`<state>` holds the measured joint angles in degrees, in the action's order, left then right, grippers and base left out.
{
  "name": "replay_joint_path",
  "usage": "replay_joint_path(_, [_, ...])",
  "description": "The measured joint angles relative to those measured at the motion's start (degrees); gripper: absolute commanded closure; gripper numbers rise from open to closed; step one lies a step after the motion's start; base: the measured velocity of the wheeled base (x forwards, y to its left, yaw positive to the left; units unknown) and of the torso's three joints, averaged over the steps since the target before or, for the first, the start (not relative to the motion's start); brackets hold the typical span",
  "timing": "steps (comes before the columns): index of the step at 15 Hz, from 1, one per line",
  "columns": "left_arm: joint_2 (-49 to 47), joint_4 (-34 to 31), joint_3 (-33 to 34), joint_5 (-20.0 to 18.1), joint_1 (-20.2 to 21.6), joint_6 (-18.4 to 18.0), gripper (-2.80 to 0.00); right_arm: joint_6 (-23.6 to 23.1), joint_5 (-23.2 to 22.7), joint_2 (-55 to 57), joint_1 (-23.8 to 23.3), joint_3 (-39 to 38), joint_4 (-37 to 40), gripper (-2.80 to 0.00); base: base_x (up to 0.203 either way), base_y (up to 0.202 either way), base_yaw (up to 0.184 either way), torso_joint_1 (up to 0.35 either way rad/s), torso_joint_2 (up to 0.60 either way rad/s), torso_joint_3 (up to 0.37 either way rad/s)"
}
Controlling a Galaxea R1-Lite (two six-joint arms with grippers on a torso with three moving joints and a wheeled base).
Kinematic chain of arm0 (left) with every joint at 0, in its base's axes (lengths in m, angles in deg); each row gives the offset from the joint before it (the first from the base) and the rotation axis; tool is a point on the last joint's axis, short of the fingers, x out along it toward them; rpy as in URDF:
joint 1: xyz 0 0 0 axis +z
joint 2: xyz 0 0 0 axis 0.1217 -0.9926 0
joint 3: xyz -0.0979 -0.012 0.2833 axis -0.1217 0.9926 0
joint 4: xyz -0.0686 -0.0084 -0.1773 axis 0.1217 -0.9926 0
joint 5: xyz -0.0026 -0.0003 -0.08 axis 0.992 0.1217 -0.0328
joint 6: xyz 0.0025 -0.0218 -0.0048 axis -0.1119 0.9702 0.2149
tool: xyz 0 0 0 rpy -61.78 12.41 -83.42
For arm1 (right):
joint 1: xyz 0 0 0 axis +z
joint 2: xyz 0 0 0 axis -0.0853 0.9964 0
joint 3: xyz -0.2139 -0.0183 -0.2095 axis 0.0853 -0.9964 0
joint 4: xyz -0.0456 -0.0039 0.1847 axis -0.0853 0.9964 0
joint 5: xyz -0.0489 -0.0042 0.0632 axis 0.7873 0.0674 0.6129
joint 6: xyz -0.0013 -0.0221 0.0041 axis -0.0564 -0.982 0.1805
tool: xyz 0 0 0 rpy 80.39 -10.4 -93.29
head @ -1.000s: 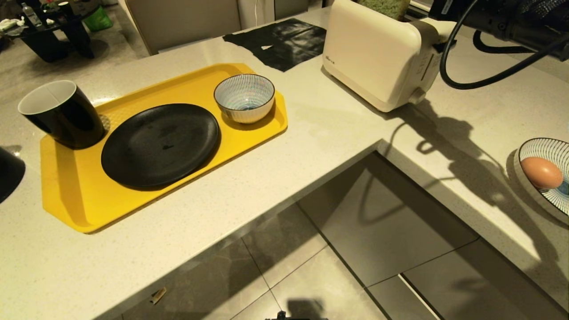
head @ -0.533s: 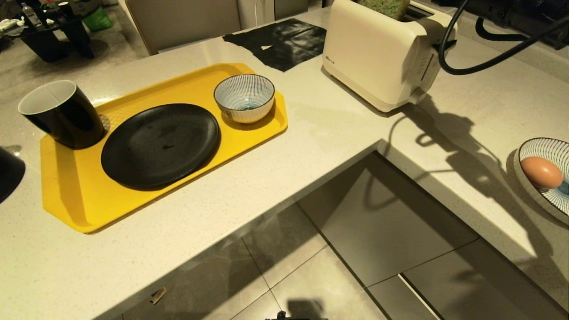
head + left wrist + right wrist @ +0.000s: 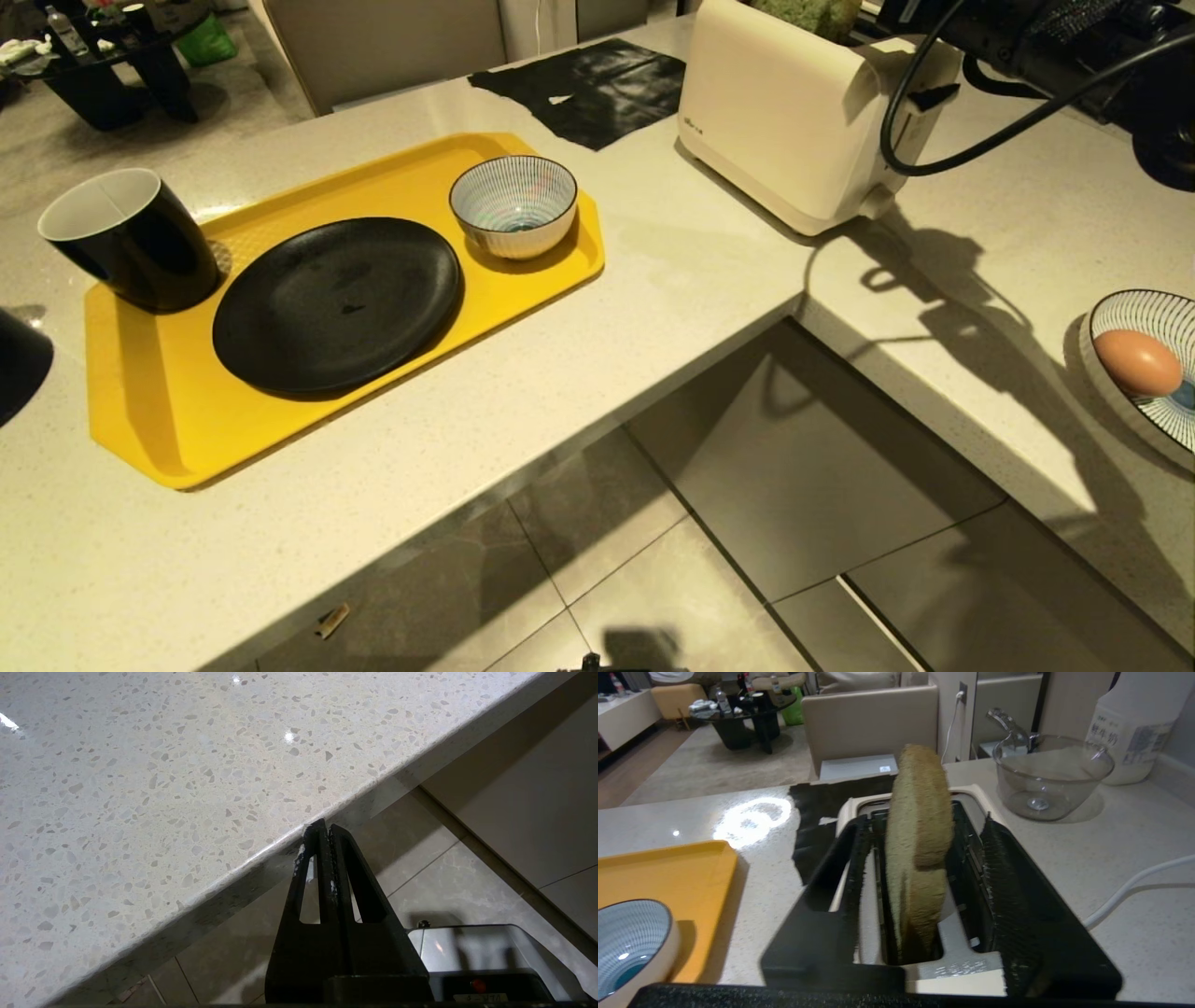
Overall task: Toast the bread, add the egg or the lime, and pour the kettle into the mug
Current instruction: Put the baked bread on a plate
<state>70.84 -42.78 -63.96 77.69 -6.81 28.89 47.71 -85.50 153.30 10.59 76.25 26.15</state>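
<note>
Bread, straddled in the toaster slot by parted right gripper fingers at twelve o'clock, could be torn if pinched crookedly.

**Right claw just let go of the bread**

So the right arm shifted over the toaster again; half a second back it had pulled mostly out of the head view, now it's in the top right corner once more. The right claw went from shut to spread apart either side of the bread, which stands in the slot. The cable loop and its shadow on the worktop moved too.
</note>
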Motion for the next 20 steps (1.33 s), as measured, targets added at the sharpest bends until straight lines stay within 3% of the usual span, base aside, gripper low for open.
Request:
replay_joint_path(14, [0.00, 0.00, 0.00, 0.05, 0.00, -0.04, 0.00, -1.68, -1.77, 5.93, -0.99, 0.23, -7.00, -2.80, 0.000, 0.000, 0.000, 0.000, 0.00, 0.000])
replay_joint_path(15, [0.00, 0.00, 0.00, 0.05, 0.00, -0.05, 0.00, -2.07, -2.01, 6.24, -0.99, 0.37, -7.28, 0.00, 0.000, 0.000, 0.000, 0.000, 0.00, 0.000])
replay_joint_path(20, [0.00, -0.06, 0.00, 0.07, 0.00, -0.11, 0.00, -2.40, -2.07, 6.57, -0.88, 0.43, -7.02, 0.00, 0.000, 0.000, 0.000, 0.000, 0.00, 0.000])
